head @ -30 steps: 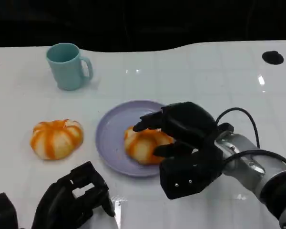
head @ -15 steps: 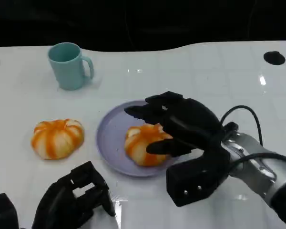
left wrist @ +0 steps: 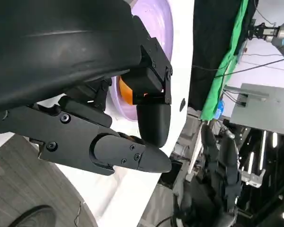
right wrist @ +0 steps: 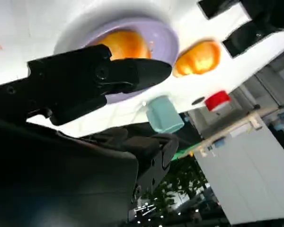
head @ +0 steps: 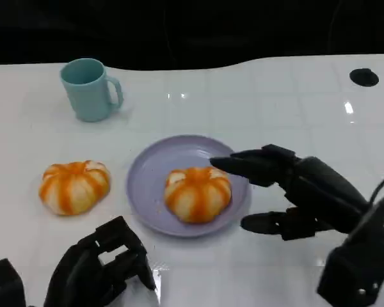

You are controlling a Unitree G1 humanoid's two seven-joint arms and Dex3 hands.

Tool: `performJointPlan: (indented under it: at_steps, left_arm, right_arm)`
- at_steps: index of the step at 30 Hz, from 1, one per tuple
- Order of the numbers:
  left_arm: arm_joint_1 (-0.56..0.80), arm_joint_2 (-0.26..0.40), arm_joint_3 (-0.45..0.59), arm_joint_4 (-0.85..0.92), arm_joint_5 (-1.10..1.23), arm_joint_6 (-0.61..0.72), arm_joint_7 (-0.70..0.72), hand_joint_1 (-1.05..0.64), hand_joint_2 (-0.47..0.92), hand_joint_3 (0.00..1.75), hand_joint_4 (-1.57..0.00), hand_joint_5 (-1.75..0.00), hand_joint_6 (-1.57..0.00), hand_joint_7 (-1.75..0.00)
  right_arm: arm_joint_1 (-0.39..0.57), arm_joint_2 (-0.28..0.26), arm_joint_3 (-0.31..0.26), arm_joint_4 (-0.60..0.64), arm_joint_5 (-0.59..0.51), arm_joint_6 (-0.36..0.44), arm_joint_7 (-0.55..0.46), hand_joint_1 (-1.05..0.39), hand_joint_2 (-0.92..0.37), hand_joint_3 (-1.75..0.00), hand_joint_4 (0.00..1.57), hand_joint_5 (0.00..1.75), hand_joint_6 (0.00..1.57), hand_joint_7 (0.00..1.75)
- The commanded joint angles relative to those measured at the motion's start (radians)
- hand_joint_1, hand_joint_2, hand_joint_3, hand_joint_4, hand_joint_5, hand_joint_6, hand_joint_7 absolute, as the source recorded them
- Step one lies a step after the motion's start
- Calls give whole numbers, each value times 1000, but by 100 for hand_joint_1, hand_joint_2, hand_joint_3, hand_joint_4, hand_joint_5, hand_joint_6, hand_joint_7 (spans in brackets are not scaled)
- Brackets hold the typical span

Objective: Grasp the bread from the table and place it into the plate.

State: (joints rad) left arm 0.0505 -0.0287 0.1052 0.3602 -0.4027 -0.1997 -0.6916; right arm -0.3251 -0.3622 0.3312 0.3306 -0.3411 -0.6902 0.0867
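One round bread (head: 198, 193), orange-glazed with pale ribs like a pumpkin, lies on the smooth lavender plate (head: 150, 173), so the placing looks done for this piece. The right hand (head: 294, 192), matte black, sits just beside the plate with fingers apart, holding nothing. A second like bread (head: 74, 185) remains on the glossy white table (head: 275, 102). The left hand (head: 99, 268) stays curled and empty, near that second bread.

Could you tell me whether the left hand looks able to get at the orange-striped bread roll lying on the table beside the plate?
Probably yes. The left hand sits just nearer the robot than the orange-striped bread roll on the white table, with bare tabletop between them.
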Motion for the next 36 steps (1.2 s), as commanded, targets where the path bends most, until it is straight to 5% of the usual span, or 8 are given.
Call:
performJointPlan:
  at_steps: [1,6,10,13,19,27,36]
  left_arm:
    - [-6,17,3,-2,6,-17,1,-63,92,11,-69,-175,-66,-140]
    - [-7,16,3,3,12,-26,3,-64,92,11,-69,-175,-65,-144]
    - [-8,15,6,1,-5,-9,-7,-62,92,10,-68,-175,-64,-143]
    - [-9,17,5,3,-5,-11,-9,-62,92,9,-68,-175,-65,-143]
    - [-8,16,5,0,-11,1,-11,-62,92,8,-69,-175,-66,-143]
    - [-7,16,5,-5,-16,8,-10,-62,92,8,-70,-175,-67,-141]
    - [-6,19,5,-6,-12,9,-8,-63,92,8,-70,-175,-67,-142]
  right_arm:
    - [66,-10,-55,-12,80,-80,14,-55,-92,-30,40,55,56,13]
    - [148,17,-105,-20,163,-119,16,-45,-92,-26,67,81,80,25]
    - [207,50,-130,-24,257,-120,44,-35,-92,-35,65,141,76,81]
    - [254,58,-141,-45,298,-97,78,-33,-87,-47,67,158,74,100]
    - [323,62,-159,-56,353,-98,140,-30,-67,-89,71,170,76,114]
    - [446,123,-178,-206,489,110,187,-34,-74,-77,69,169,66,132]
    - [450,156,-222,-144,448,31,205,-34,-70,-86,73,175,64,145]
